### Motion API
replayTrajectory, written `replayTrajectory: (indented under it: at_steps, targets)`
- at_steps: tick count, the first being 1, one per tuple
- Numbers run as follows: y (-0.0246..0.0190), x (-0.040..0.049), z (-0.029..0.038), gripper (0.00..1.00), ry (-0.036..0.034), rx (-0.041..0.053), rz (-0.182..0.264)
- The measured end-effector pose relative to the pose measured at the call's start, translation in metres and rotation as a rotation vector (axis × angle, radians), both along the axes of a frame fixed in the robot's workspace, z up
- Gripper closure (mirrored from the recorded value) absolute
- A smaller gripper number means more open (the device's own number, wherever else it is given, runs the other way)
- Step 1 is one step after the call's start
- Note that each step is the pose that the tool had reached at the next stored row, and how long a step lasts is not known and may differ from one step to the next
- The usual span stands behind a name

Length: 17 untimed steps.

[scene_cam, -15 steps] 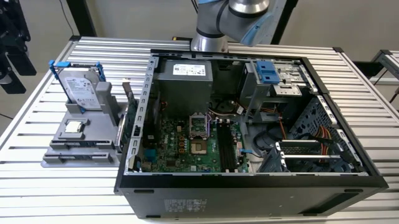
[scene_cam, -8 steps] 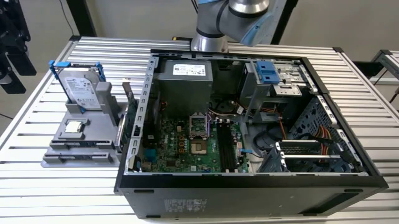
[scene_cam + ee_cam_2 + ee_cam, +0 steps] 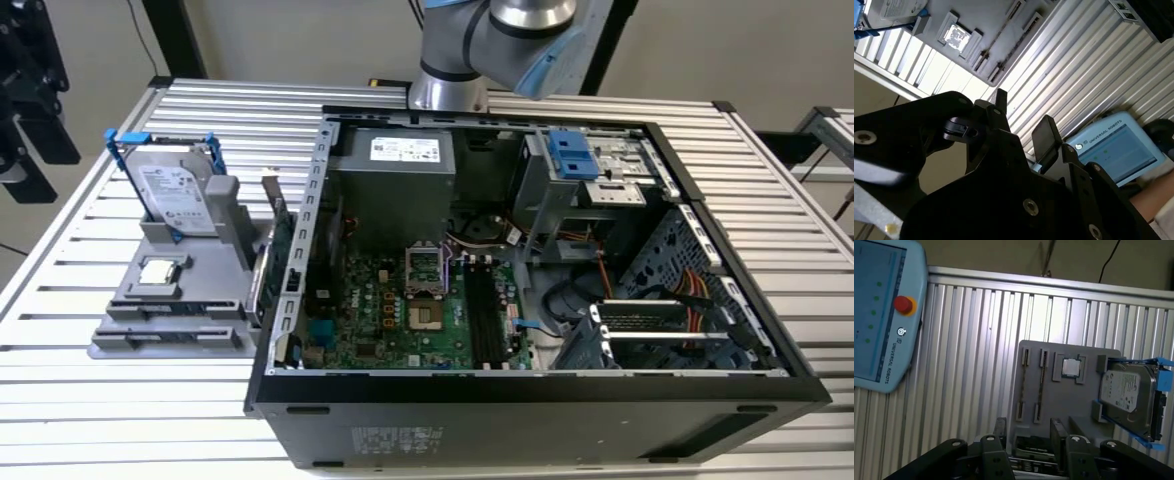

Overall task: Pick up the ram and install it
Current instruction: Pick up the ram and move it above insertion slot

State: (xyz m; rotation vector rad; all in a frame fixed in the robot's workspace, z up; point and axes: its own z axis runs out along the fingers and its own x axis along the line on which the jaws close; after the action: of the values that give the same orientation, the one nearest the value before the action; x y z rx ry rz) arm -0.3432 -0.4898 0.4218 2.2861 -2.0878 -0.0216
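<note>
Ram (image 3: 262, 285) stands on edge in the two narrow slots of the holder (image 3: 134, 298). My gripper (image 3: 1028, 426) hangs high and away from it, fingers (image 3: 1056, 432) spread apart and grasping nothing, with the CPU (image 3: 1070, 367) and drive (image 3: 1126, 390) further along the holder.

In the first wrist view the gripper (image 3: 1029, 434) is hanging off to one side of a grey parts holder (image 3: 1081, 405), its two black fingers (image 3: 1058, 436) standing apart. The holder is lying on a slatted metal table (image 3: 969, 365). A small square silver processor (image 3: 1070, 367) is sitting in the holder between narrow slots (image 3: 1024, 357) and a silver hard drive (image 3: 1128, 396) in a blue frame. A pale blue teach pendant (image 3: 881, 315) with a red button (image 3: 903, 305) is showing well apart from the holder.
</note>
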Motion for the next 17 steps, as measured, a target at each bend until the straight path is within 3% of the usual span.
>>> replayTrajectory:
  at_steps: [13,17]
  targets:
    - [0.0002,0.0001,-0.0061,0.0,-0.0003,-0.0004,-0.014]
    - [0.0004,0.0001,-0.0096,0.0,-0.0051,-0.0003,-0.014]
